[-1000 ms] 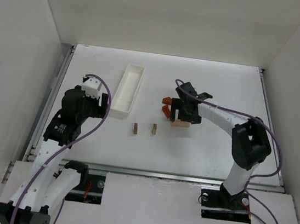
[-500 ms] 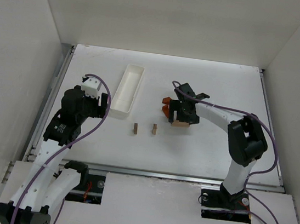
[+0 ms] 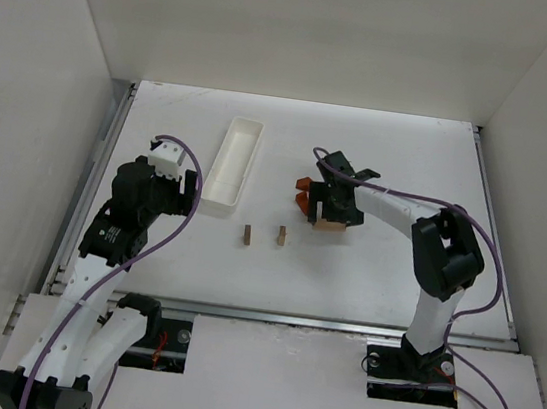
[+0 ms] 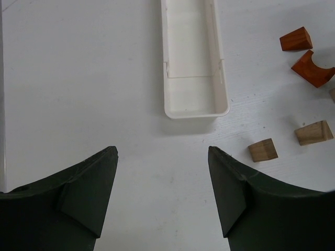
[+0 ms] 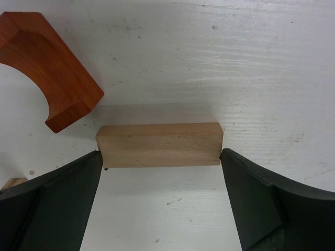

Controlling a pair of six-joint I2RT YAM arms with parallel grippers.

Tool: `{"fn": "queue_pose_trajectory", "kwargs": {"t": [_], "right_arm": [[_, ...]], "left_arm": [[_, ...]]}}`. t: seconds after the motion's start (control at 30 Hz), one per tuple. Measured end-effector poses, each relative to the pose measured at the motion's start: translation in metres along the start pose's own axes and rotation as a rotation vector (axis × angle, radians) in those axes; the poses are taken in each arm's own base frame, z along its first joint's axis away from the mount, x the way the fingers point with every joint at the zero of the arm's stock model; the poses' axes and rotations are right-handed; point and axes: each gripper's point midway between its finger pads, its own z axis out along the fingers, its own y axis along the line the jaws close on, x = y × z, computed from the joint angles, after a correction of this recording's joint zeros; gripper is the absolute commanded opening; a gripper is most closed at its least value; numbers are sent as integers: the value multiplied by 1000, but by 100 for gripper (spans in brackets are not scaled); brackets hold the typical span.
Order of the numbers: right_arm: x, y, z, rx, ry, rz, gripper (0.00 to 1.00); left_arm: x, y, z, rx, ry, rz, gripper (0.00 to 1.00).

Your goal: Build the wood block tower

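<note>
While our right end effector is wide open around the long tan block, it holds nothing, and things could go wrong. A finger waits just beside each end of the block, which lies flat on the worktop. If we squeeze crooked, the block may twist or pop out. The red arch piece lies just beside it, so we might bump that.

The wood block tower is not built. Two small tan blocks sit nearby, apart from each other, and a shaky drop could knock them away.

Our left end effector is partly open and empty, near the white tray.
</note>
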Motion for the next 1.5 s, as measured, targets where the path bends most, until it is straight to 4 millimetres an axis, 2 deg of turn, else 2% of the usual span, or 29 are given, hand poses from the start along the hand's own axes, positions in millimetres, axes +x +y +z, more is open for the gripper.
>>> {"fn": "queue_pose_trajectory", "kwargs": {"t": [0.2,0.33,0.4,0.5,0.53,0.57,0.63,0.77,0.8,0.87,0.93,1.03,1.07,1.13,1.23,1.3,1.37,1.5], "right_arm": [[-1,0,0,0,-2,0,100],[-4,0,-9,-9,-19,10,100],[-11,0,-21,-24,-51,30,100],[-31,-7,-49,-58,-127,82,100],[-40,-13,-59,-76,-150,113,100],[-47,-20,-67,-91,-169,144,100],[-63,-44,-80,-103,-212,230,100],[-84,-95,-111,-98,-313,394,100],[-86,-97,-116,-101,-328,401,100],[-90,-100,-133,-115,-376,419,100],[-91,-103,-150,-132,-418,431,100],[-92,-121,-171,-133,-482,473,100],[-93,-130,-176,-125,-500,493,100],[-94,-148,-185,-104,-533,533,100],[-96,-170,-192,-69,-567,583,100],[-96,-179,-194,-51,-583,605,100],[-96,-188,-197,-32,-601,627,100],[-95,-197,-205,-31,-647,645,100]], "left_arm": [[0,-1,0,5,-1,5,67],[0,-3,0,22,-1,14,67],[0,-7,0,46,1,33,67],[-4,-12,1,96,7,109,73],[-11,-15,2,118,4,141,76],[-26,-19,3,155,-17,206,79],[-38,-25,5,194,-17,256,81],[-106,-60,17,363,-91,405,82],[-120,-73,23,411,-112,441,82],[-131,-104,36,514,-93,512,82],[-134,-145,52,634,-54,576,82],[-122,-205,77,805,32,647,82],[-113,-222,87,848,61,667,82],[-81,-252,100,922,134,715,82],[-29,-286,106,1017,237,794,82],[-7,-305,105,1062,264,843,82],[8,-323,103,1092,266,892,82],[23,-347,108,1092,233,947,80]]}}
